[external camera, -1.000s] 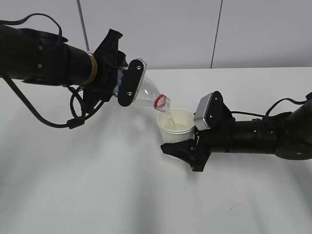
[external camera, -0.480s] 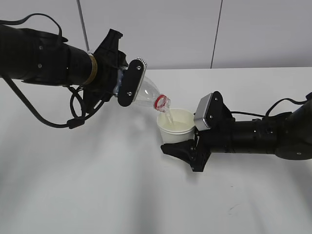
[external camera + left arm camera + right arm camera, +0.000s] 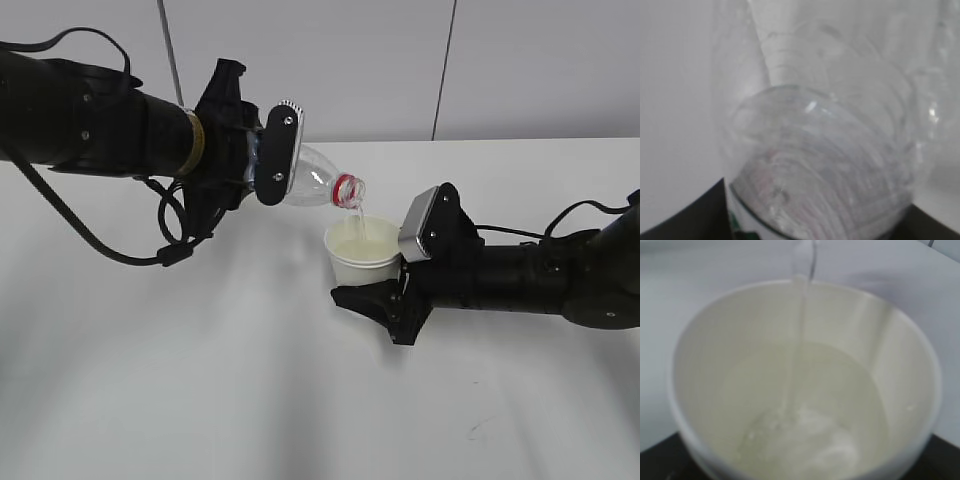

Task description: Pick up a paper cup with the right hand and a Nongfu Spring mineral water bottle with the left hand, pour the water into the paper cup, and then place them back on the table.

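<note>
Above the table (image 3: 200, 400), left jaws clamp the bottle (image 3: 318, 186), right jaws the cup (image 3: 360, 255).

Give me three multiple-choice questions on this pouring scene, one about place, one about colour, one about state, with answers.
1. Where is the bottle's mouth?
A. above the cup
B. under the cup
C. lying on the table

2. What colour is the bottle's neck ring?
A. blue
B. red
C. green

3. What state is the cup in?
A. empty
B. tipped over
C. upright, holding water

Answers: 1 A, the exterior view shows the mouth above the rim. 2 B, the ring shows red. 3 C, the right wrist view shows a thin stream landing in pooled water.
</note>
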Motion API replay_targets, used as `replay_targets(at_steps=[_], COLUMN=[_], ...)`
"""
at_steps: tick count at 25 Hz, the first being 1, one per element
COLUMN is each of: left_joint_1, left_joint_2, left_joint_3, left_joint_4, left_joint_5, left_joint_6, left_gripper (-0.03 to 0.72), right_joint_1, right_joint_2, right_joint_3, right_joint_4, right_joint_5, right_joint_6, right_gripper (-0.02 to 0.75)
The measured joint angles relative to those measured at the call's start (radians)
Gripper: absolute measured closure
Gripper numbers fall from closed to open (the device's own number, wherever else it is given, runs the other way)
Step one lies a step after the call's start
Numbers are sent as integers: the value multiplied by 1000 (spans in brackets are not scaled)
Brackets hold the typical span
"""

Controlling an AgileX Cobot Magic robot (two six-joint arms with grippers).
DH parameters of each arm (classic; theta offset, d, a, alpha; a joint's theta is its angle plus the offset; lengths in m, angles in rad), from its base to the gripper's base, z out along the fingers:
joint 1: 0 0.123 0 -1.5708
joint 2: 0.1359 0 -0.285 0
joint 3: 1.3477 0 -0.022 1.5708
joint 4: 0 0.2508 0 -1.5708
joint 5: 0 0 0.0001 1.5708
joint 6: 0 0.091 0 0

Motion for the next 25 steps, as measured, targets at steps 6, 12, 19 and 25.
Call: replay_targets(at_steps=[6, 12, 19, 25], left_joint_1=[0, 18, 119, 188], left_joint_2=[0, 0, 0, 0], left_joint_3=[0, 0, 40, 183], left_joint_4=[-155, -390, -691, -833], left_joint_5=[0, -56, -302, -601], left_joint_6=[-140, -237, -244, -246], left_gripper=[279, 279, 279, 279], right_joint_1=[0, 0, 2, 2], right_joint_2=[0, 0, 0, 0], right_joint_3=[0, 0, 0, 0], right_joint_4=[70, 173, 378, 525], right_joint_5=[0, -26, -81, -96], right_joint_6=[-50, -80, -144, -198], right_gripper=[214, 214, 214, 214])
